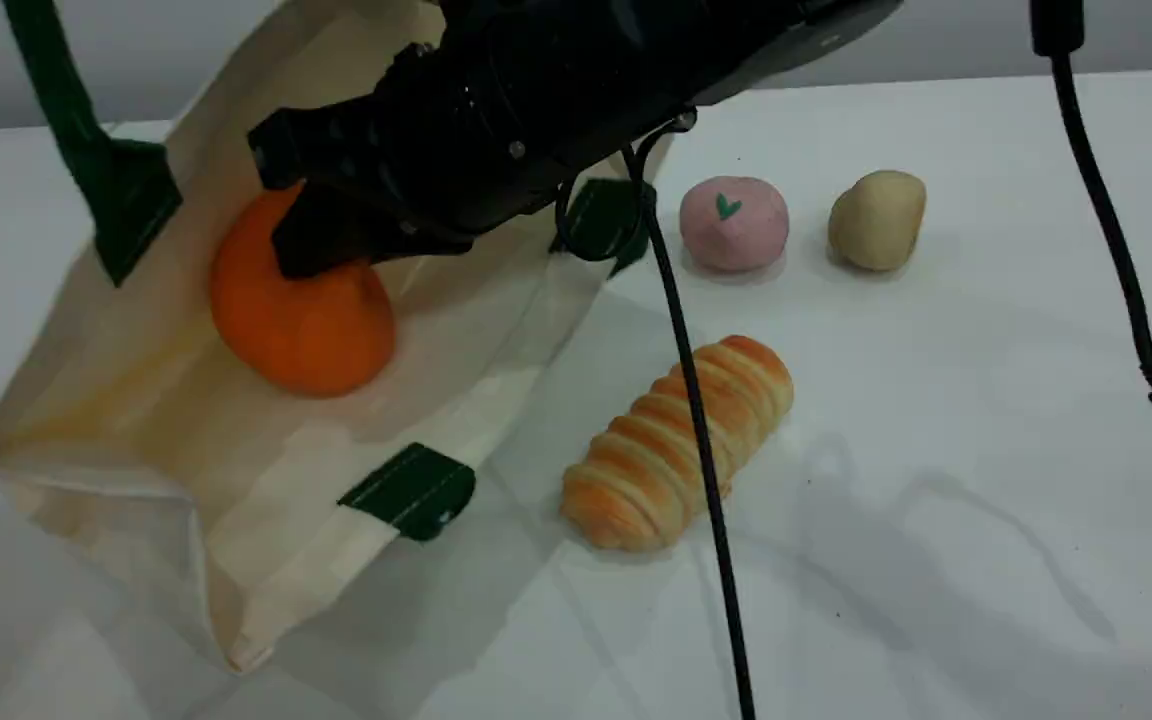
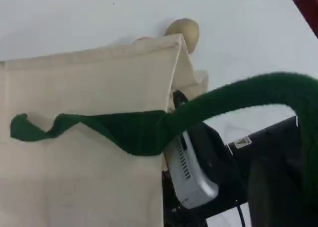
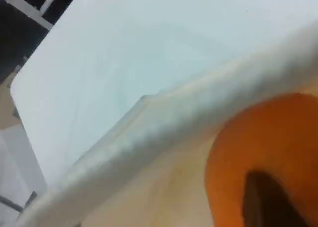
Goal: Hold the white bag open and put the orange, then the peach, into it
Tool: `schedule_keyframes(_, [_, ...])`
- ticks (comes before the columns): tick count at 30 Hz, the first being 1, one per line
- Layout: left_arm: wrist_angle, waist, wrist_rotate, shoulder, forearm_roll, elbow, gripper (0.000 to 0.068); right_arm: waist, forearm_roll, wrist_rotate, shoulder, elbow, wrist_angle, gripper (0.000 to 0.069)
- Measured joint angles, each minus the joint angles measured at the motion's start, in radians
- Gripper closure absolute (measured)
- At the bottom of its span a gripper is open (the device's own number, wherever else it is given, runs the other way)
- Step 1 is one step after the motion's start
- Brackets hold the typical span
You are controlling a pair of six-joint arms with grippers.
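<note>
Right gripper [image 1: 276,205]: reaches down into the bag's mouth with its two dark fingers closed on the raised top of the orange; the wrist view shows one fingertip pressed against the peel.
Orange [image 1: 306,330]: right under the gripper, already inside, with its underside not yet settled on the lower cloth wall.
White bag [image 1: 136,400]: lies around the gripper on all sides but one, its mouth gaping toward the gripper's right.
Green handle [image 1: 46,70]: to the gripper's left, pulled taut upward out of the scene view, lifting the upper wall.
Left gripper: out of sight; closed, and by the taut strap I judge it holds that handle.
Peach [image 1: 733,222]: outside the bag, well to the gripper's right, just beyond the mouth's rim, sitting free on the table.
Neighbours: a beige lump [image 1: 877,220] sits farther right of the peach, and a striped bread roll [image 1: 676,445] nearer the camera; both are apart from it.
Next move, as I judge it: let go of the orange, back out rightward through the mouth, then take the peach. It is round, so any grip angle serves, and the right arm is nearer and is the free one.
</note>
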Motion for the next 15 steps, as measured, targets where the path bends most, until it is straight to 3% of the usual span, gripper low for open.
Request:
schedule_keyframes(5, [0.000,0.000,0.000,0.000,0.002,0.000,0.0634,0.005,-0.030,-0.033,0.000,0.000,0.004,0.0568])
schedule_keyframes(11, [0.000,0.000,0.000,0.000,0.006,0.000,0.0634,0.005,-0.036,-0.035,-0.008,0.001,0.055,0.0244])
schedule_keyframes(15, [0.001,0.000,0.000,0.000,0.007,0.000,0.0634,0.004,-0.087,-0.029,-0.042,0.001,0.087,0.0076])
